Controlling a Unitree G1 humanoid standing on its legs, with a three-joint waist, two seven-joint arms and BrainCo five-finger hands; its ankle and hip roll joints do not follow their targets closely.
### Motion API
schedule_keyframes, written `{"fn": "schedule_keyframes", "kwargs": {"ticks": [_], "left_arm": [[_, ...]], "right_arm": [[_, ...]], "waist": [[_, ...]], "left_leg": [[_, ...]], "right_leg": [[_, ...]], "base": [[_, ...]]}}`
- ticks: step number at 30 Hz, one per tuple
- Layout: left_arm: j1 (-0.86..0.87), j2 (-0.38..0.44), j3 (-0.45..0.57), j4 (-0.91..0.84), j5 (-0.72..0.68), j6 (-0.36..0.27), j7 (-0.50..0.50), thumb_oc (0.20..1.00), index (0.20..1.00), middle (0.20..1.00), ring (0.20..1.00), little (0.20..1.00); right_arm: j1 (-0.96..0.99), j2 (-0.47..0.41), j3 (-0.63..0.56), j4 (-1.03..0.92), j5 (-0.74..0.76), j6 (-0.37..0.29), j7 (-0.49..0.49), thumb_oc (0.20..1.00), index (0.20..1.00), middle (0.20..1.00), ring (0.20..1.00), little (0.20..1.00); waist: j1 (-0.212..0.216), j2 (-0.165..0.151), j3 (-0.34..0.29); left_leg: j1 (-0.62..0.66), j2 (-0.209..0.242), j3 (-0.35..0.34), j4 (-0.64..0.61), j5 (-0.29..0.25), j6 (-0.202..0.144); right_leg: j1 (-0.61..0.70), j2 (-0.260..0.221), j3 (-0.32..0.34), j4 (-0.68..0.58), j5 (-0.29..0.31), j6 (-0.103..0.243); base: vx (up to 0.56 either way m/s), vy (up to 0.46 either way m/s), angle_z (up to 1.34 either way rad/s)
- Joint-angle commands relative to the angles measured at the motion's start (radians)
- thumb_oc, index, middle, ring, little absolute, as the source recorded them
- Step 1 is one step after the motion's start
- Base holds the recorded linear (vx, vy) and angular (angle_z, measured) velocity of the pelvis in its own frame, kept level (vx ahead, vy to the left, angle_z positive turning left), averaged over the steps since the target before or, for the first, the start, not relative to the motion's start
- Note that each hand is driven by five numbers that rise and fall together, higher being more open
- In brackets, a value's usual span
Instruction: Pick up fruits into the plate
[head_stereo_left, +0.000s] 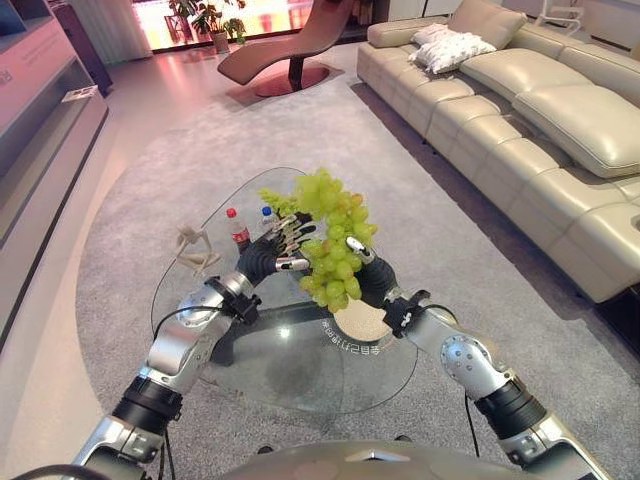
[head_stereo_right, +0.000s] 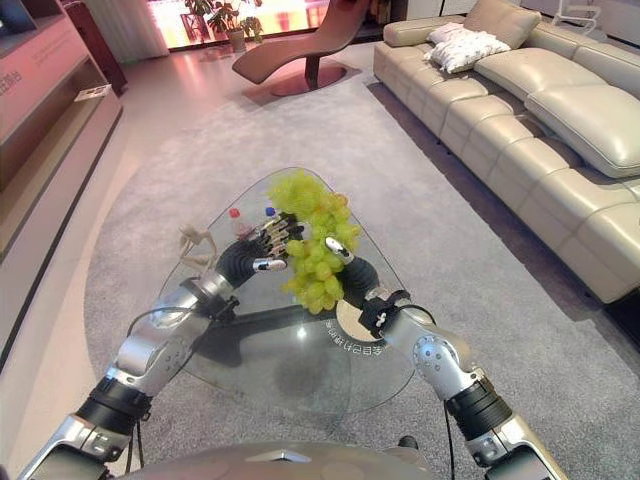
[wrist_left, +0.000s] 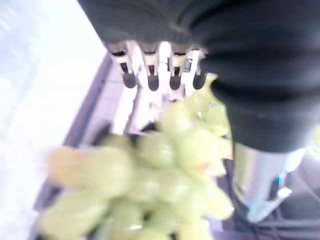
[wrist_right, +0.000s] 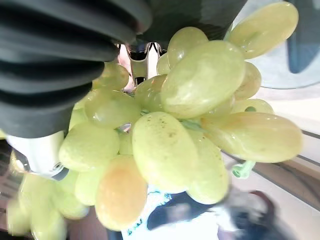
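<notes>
1. i'm looking down on a glass bench (head_stereo_left: 300, 370), rounded, standing on a grey rug (head_stereo_left: 130, 240); a cream sofa (head_stereo_left: 520, 110) runs along the 3 o'clock side of the room and a brown lounge chair (head_stereo_left: 300, 40) sits at 12 o'clock.
2. on the bench at about 10 o'clock stand two small bottles, a red-capped one (head_stereo_left: 237, 227) and a blue-capped one (head_stereo_left: 267, 214), with a pale figurine (head_stereo_left: 194, 250) just beside them.
3. the bunch of green grapes (head_stereo_left: 335, 245) is up off the glass, held by my right hand alone over the middle of the bench; the plate (head_stereo_left: 362, 322), tan and round, lies just below it toward 5 o'clock, half hidden by my right wrist.
4. my left hand (head_stereo_left: 280, 245) has its fingers spread open at the 9 o'clock side of the bunch.
5. my right hand (head_stereo_left: 368, 268) holds the 3 o'clock side, its fingers mostly buried in the fruit; i cannot tell how far they close.
6. the right wrist view brings the grapes (wrist_right: 190, 125) up close, some flushed yellow-orange; the left wrist view shows the left hand's fingers (wrist_left: 150, 70) reaching down to the bunch.
</notes>
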Motion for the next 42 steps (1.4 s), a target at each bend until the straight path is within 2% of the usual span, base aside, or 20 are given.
{"fn": "schedule_keyframes", "kwargs": {"ticks": [1,8,11,13,16,18,21,22,26,29,34,36,38,42], "left_arm": [[-0.049,0.061,0.070,0.026,0.050,-0.060,0.005,1.000,1.000,1.000,1.000,1.000],[0.012,0.060,0.108,0.071,0.105,-0.087,0.037,1.000,1.000,1.000,1.000,1.000],[0.023,0.051,0.111,0.102,0.161,-0.096,0.093,1.000,1.000,1.000,1.000,1.000],[0.028,0.043,0.110,0.129,0.189,-0.081,0.138,1.000,1.000,1.000,1.000,1.000],[0.025,0.008,0.099,0.226,0.201,-0.058,0.218,1.000,1.000,1.000,1.000,1.000],[0.021,-0.013,0.085,0.305,0.216,-0.067,0.257,1.000,1.000,1.000,1.000,1.000],[0.012,-0.046,0.065,0.459,0.234,-0.044,0.334,1.000,1.000,1.000,1.000,1.000],[0.013,-0.063,0.064,0.536,0.251,-0.019,0.377,1.000,1.000,1.000,1.000,1.000],[0.014,-0.112,0.087,0.788,0.363,-0.046,0.448,1.000,1.000,1.000,1.000,1.000],[0.000,-0.121,0.085,0.955,0.443,-0.061,0.472,1.000,1.000,1.000,1.000,1.000],[-0.030,-0.118,0.079,1.105,0.452,-0.076,0.481,1.000,1.000,1.000,1.000,1.000],[-0.032,-0.117,0.080,1.120,0.458,-0.076,0.484,1.000,1.000,1.000,1.000,1.000],[-0.043,-0.113,0.076,1.140,0.472,-0.079,0.483,1.000,1.000,1.000,1.000,1.000],[-0.058,-0.110,0.059,1.137,0.459,-0.104,0.490,1.000,1.000,1.000,1.000,1.000]], "right_arm": [[-0.040,0.056,-0.086,-0.057,0.013,-0.080,0.056,0.200,0.200,0.200,0.200,0.200],[-0.001,0.048,-0.130,0.006,-0.035,-0.117,0.060,0.200,0.200,0.200,0.200,0.200],[0.004,0.045,-0.153,0.056,-0.102,-0.118,0.045,0.200,0.200,0.200,0.200,0.200],[-0.001,0.040,-0.163,0.104,-0.144,-0.124,0.044,0.200,0.200,0.200,0.200,0.200],[-0.026,0.033,-0.177,0.193,-0.240,-0.142,0.006,0.200,0.200,0.200,0.200,0.200],[-0.046,0.027,-0.186,0.254,-0.273,-0.156,-0.010,0.200,0.200,0.200,0.200,0.200],[-0.086,0.001,-0.198,0.364,-0.347,-0.176,-0.059,0.200,0.200,0.200,0.200,0.200],[-0.103,-0.014,-0.205,0.414,-0.399,-0.182,-0.089,0.200,0.200,0.200,0.200,0.200],[-0.151,-0.042,-0.207,0.564,-0.493,-0.197,-0.139,0.200,0.200,0.200,0.200,0.200],[-0.228,-0.076,-0.198,0.712,-0.582,-0.210,-0.170,0.200,0.200,0.200,0.200,0.200],[-0.355,-0.119,-0.180,0.900,-0.672,-0.220,-0.181,0.200,0.200,0.200,0.200,0.200],[-0.371,-0.126,-0.178,0.919,-0.686,-0.220,-0.185,0.200,0.200,0.200,0.200,0.200],[-0.432,-0.156,-0.169,0.952,-0.758,-0.206,-0.192,0.200,0.200,0.200,0.200,0.200],[-0.505,-0.204,-0.131,0.970,-0.880,-0.231,-0.200,0.200,0.200,0.200,0.200,0.200]], "waist": [[0.007,-0.045,0.039],[0.014,-0.045,0.048],[0.017,-0.043,0.057],[0.020,-0.042,0.065],[0.029,-0.042,0.086],[0.034,-0.043,0.099],[0.048,-0.049,0.132],[0.055,-0.051,0.145],[0.074,-0.059,0.169],[0.089,-0.060,0.198],[0.107,-0.046,0.253],[0.110,-0.042,0.264],[0.119,-0.024,0.311],[0.134,-0.002,0.370]], "left_leg": [[-0.031,-0.020,-0.008,0.024,-0.030,0.032],[-0.036,-0.022,-0.012,0.025,-0.031,0.032],[-0.041,-0.024,-0.016,0.029,-0.031,0.033],[-0.047,-0.025,-0.020,0.034,-0.034,0.033],[-0.072,-0.030,-0.036,0.048,-0.038,0.034],[-0.085,-0.035,-0.047,0.048,-0.038,0.036],[-0.108,-0.044,-0.066,0.042,-0.035,0.037],[-0.115,-0.048,-0.074,0.037,-0.033,0.038],[-0.127,-0.056,-0.090,0.028,-0.032,0.040],[-0.153,-0.063,-0.106,0.036,-0.033,0.042],[-0.192,-0.081,-0.129,0.049,-0.035,0.052],[-0.199,-0.085,-0.132,0.052,-0.034,0.053],[-0.238,-0.101,-0.139,0.070,-0.033,0.059],[-0.295,-0.122,-0.158,0.118,-0.036,0.063]], "right_leg": [[0.036,-0.037,-0.058,0.061,-0.069,-0.009],[0.035,-0.036,-0.062,0.061,-0.071,-0.010],[0.029,-0.036,-0.064,0.068,-0.074,-0.011],[0.025,-0.035,-0.064,0.072,-0.076,-0.013],[0.006,-0.033,-0.062,0.083,-0.083,-0.018],[-0.003,-0.030,-0.063,0.085,-0.083,-0.021],[-0.021,-0.029,-0.067,0.086,-0.082,-0.022],[-0.027,-0.029,-0.070,0.085,-0.080,-0.021],[-0.033,-0.029,-0.081,0.078,-0.076,-0.020],[-0.054,-0.027,-0.080,0.089,-0.080,-0.022],[-0.093,-0.019,-0.074,0.118,-0.092,-0.033],[-0.101,-0.017,-0.072,0.125,-0.094,-0.034],[-0.146,-0.014,-0.079,0.172,-0.109,-0.040],[-0.202,-0.011,-0.089,0.232,-0.127,-0.052]], "base": [[0.01,-0.004,0.04],[0.01,-0.002,0.03],[0.00,0.000,0.00],[0.00,0.000,0.00],[-0.05,-0.005,0.08],[-0.08,-0.016,0.14],[-0.12,-0.042,0.13],[-0.09,-0.049,0.09],[-0.04,-0.047,0.12],[-0.07,-0.054,0.03],[-0.06,-0.013,0.12],[-0.05,0.009,0.06],[-0.14,0.035,0.07],[-0.08,0.031,0.07]]}}
